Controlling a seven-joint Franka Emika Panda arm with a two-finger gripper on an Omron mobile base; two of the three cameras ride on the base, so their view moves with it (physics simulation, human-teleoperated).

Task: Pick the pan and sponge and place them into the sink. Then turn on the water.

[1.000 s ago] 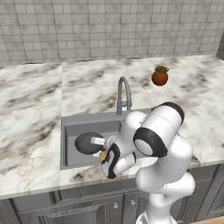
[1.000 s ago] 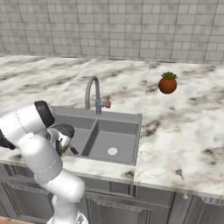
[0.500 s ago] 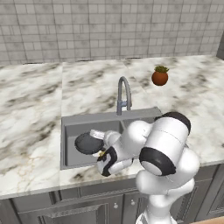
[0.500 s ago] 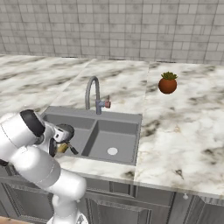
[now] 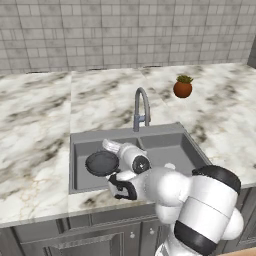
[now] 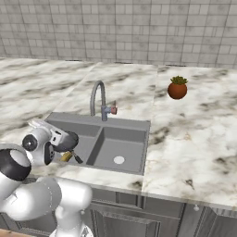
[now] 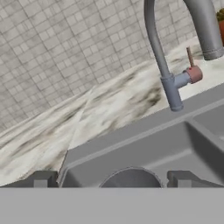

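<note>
The dark round pan (image 5: 102, 163) lies in the left basin of the grey sink (image 5: 79, 145); its rim (image 7: 130, 176) shows low between my fingertips (image 7: 41, 178). Beside the pan (image 6: 70, 140), the small yellow sponge (image 6: 66, 157) rests in the same basin by the thin black handle. My gripper (image 7: 113, 179) is open and holds nothing. It hangs low at the front of the left basin (image 5: 116, 181), pointing toward the arched faucet (image 7: 168, 70).
The faucet (image 5: 141, 107) stands behind the divider, with a red-tipped lever (image 6: 114, 110) on its right side. A red-orange pot with a plant (image 5: 183, 87) sits on the counter at the back right. The right basin (image 6: 119, 148) has a pale drain.
The arm's elbow has swung down and forward over the counter's front edge. The hand has shifted slightly at the front of the left basin. Pan and sponge have stayed put.
</note>
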